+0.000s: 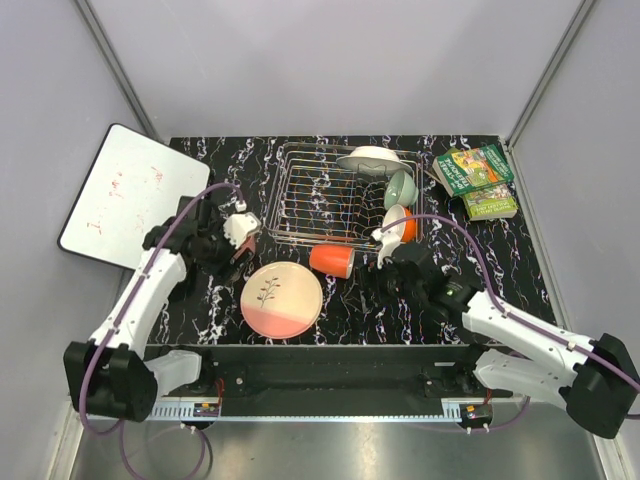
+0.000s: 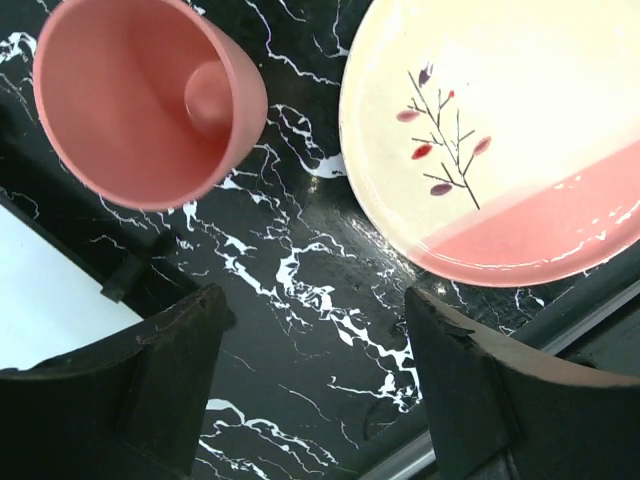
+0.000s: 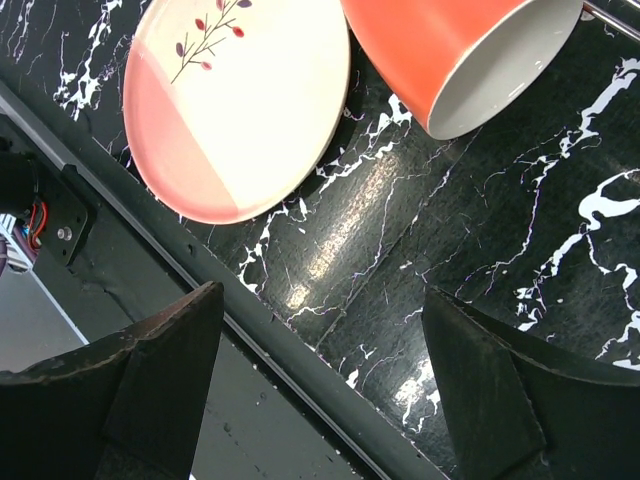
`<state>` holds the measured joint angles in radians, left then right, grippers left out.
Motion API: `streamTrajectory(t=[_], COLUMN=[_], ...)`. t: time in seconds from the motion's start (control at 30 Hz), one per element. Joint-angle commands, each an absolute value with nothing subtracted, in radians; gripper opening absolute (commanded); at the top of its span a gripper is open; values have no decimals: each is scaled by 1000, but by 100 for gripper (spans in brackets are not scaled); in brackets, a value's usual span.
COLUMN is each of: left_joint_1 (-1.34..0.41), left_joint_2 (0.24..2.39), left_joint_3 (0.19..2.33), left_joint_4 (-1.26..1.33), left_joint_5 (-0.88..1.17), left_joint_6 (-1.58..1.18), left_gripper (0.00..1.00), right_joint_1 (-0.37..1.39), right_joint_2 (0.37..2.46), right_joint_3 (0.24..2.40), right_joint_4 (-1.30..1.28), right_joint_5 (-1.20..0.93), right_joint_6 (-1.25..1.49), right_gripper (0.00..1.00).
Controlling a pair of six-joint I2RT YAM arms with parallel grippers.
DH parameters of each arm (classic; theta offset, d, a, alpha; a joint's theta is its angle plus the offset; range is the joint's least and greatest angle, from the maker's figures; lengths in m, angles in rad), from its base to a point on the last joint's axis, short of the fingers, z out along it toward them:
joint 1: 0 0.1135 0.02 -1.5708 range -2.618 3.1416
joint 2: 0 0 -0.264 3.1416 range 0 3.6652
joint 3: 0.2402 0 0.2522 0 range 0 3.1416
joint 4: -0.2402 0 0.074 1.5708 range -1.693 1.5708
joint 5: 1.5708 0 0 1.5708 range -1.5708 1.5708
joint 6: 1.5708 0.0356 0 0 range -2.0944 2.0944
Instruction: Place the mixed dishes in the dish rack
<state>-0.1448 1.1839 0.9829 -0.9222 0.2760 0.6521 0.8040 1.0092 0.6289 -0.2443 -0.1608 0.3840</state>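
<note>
The wire dish rack stands at the back middle. In its right end are a white plate, a pale green bowl and an orange-and-white bowl. The orange mug lies on its side in front of the rack, and also shows in the right wrist view. The pink plate with a sprig motif lies flat near the front edge. The pink cup stands upright just ahead of my left gripper, which is open and empty. My right gripper is open and empty, right of the plate and just short of the mug.
A whiteboard leans at the left edge of the table. Two green-covered books lie at the back right. The table's front rail runs under my right gripper. Grey walls close in three sides.
</note>
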Motion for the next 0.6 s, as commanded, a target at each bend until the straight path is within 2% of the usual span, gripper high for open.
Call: streamTrajectory(t=[0.0,0.2,0.57], left_joint_1=[-149,-149,-152], left_joint_2=[1106,1084,1265], left_joint_3=[849,698,732], left_joint_4=[-887,-796,-674], left_joint_5=[241,275,340], left_joint_6=[656,652,552], left_gripper=[76,77,77], right_joint_1=[824,842,925], right_joint_2=[980,976,1014], right_joint_3=[626,566,505], right_joint_4=[-192,-127,-23], right_joint_5=[-137,-149,-51], right_joint_6=[376,419,429], right_gripper=[87,84,83])
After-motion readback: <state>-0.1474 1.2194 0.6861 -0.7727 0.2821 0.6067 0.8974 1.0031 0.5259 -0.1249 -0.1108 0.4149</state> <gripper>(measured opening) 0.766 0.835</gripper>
